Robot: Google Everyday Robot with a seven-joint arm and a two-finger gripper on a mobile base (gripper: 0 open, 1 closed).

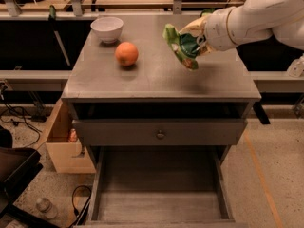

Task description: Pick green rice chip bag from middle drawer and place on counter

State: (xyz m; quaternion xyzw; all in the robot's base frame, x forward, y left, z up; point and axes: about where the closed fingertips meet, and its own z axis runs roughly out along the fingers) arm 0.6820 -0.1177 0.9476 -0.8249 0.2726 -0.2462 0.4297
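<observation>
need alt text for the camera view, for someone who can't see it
The claw of a white robot arm holds a green rice chip bag over the right part of a grey counter. An orange and a white bowl sit on its left part, and below, the middle drawer stands pulled out.

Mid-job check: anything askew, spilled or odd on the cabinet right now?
Nothing spilled. The green rice chip bag hangs crumpled and tilted in the tool, above the right part of the counter. The middle drawer stands pulled open.

The arm (pixel 266 11) is showing rounded white shells and one dark seam. Its cream gripper (pixel 194 38) is hanging over the counter (pixel 156 80).
</observation>
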